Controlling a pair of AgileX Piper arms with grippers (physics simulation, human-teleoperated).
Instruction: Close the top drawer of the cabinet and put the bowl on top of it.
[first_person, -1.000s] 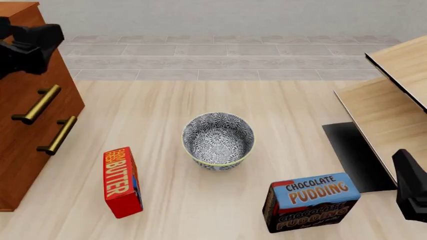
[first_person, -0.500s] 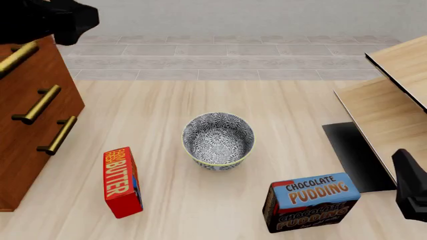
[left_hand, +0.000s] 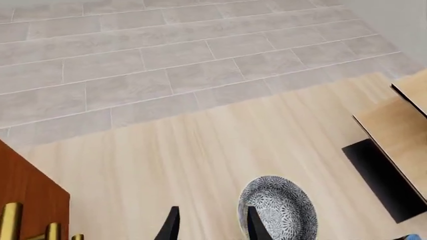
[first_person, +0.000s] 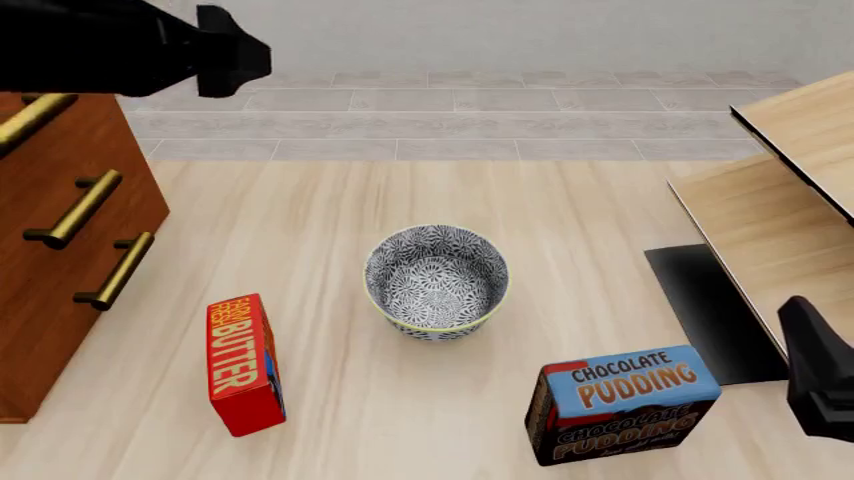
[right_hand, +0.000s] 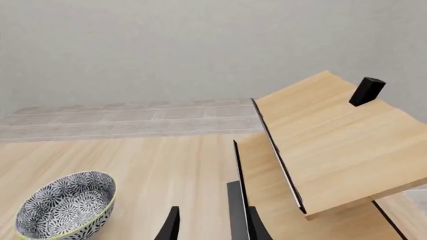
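Observation:
The reddish-brown cabinet stands at the left edge. Its top drawer, marked by a brass handle, looks level with the two fronts below it. In the middle of the table sits the patterned bowl, upright and untouched. My left gripper hangs high up, to the right of the cabinet's top, well apart from the bowl. The left wrist view shows the left gripper open and empty, with the bowl just past one finger. My right gripper is open too, with the bowl off to one side.
A red butter box stands left of the bowl, in front. A chocolate pudding box stands at the front right. Pale wooden furniture with a dark base fills the right side, close to my right arm.
My left arm has drawn back from the cabinet's top drawer and swung right, uncovering the top brass handle. The bowl, the boxes and the right arm have stayed put.

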